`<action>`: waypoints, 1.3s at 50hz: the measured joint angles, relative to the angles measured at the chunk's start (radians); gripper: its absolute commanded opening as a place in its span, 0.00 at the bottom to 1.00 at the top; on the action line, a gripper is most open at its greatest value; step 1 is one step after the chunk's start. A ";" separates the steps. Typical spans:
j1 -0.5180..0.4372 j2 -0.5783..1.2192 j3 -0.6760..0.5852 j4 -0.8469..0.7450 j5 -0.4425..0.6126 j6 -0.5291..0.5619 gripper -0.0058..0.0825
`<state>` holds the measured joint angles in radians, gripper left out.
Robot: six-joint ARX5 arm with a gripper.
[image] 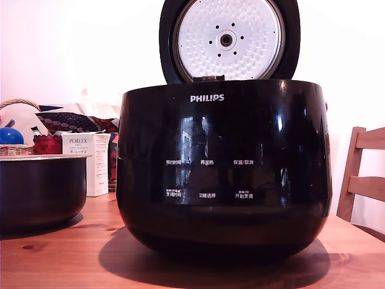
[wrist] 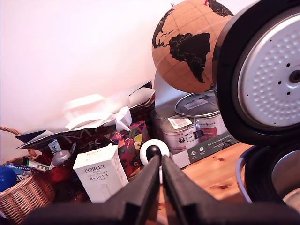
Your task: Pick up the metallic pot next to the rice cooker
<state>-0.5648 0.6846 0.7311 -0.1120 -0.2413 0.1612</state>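
The metallic pot [image: 40, 190], dark and round with a thin pale rim, stands on the wooden table [image: 66, 253] at the exterior view's left, a short gap from the rice cooker [image: 224, 168]. The cooker is large, glossy black and marked PHILIPS, and its lid [image: 229, 38] stands open showing a dimpled silver plate. In the wrist view the lid [wrist: 269, 75] and part of the cooker's inner rim [wrist: 262, 185] show. My gripper [wrist: 160, 161] appears there only, its two black fingers closed together with nothing between them, above the table. The pot is out of the wrist view.
A white PORLEX box [image: 88, 162] [wrist: 100, 178] stands behind the pot. A wicker basket [image: 15, 148] [wrist: 22, 198] holds a blue ball [image: 10, 136]. Gift bags [wrist: 103, 119], paint cans [wrist: 196, 123] and a cork globe [wrist: 187, 44] line the wall. A wooden chair [image: 363, 176] is at the right.
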 measured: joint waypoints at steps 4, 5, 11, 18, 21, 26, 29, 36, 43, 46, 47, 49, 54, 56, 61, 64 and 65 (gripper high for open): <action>0.000 -0.002 0.000 0.000 0.000 0.000 0.04; 0.000 -0.002 0.000 0.000 0.000 0.000 0.04; 0.000 -0.002 0.000 -0.002 0.000 0.000 0.04; 0.008 -0.002 0.006 -0.061 0.002 0.010 0.04; 0.020 -0.002 0.026 -0.133 0.003 0.043 0.04; 0.048 -0.002 0.097 -0.263 0.004 0.088 0.04; 0.068 0.000 0.163 -0.358 0.004 0.121 0.04; 0.109 0.039 0.346 -0.592 0.060 0.209 0.04; 0.122 0.104 0.503 -0.839 0.150 0.356 0.04; 0.122 0.142 0.543 -0.937 0.171 0.404 0.04; 0.122 0.158 0.554 -0.961 0.177 0.404 0.04; 0.122 0.193 0.572 -1.025 0.185 0.443 0.04; 0.124 0.285 0.589 -1.139 0.188 0.485 0.05; 0.130 0.332 0.588 -1.171 0.188 0.488 0.07; 0.154 0.439 0.588 -1.198 0.200 0.527 0.27; 0.171 0.485 0.588 -1.197 0.221 0.535 0.40; 0.176 0.496 0.588 -1.197 0.221 0.535 0.43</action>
<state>-0.3885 1.1805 1.3193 -1.3090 -0.0200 0.6964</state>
